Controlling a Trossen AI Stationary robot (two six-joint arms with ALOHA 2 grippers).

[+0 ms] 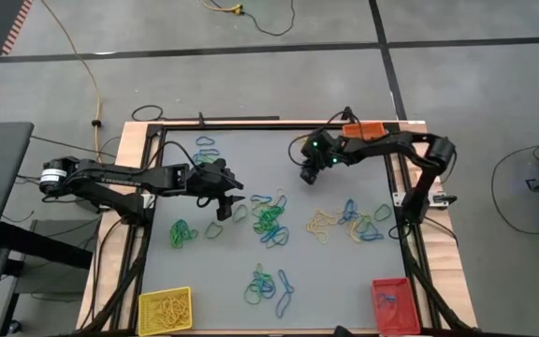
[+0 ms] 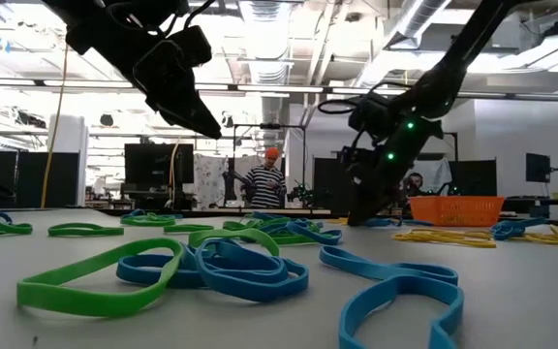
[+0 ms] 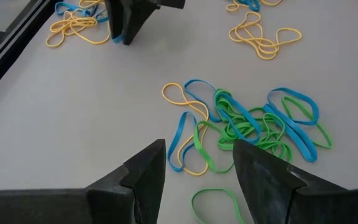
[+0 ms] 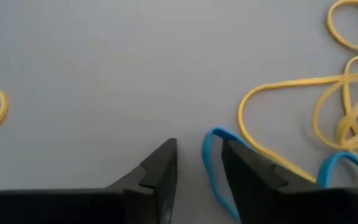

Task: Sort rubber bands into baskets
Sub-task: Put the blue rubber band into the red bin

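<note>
Now right pincer (image 4: 199,163) half-open around blue band (image 4: 213,163)

A grey floor (image 1: 494,84) crossed by dark seams surrounded the table, a yellow cable (image 1: 80,58) trailing over it. Behind, ceiling lights (image 2: 260,19) glared, and a person (image 2: 263,180) in stripes stood near dark monitors (image 2: 151,167).

High view straight down, low view level across table (image 1: 251,150) — wrist views close, all sharing its top

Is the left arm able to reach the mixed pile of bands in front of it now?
Probably yes. The left gripper is open above the table, and the mixed pile lies just ahead with nothing between.
</note>
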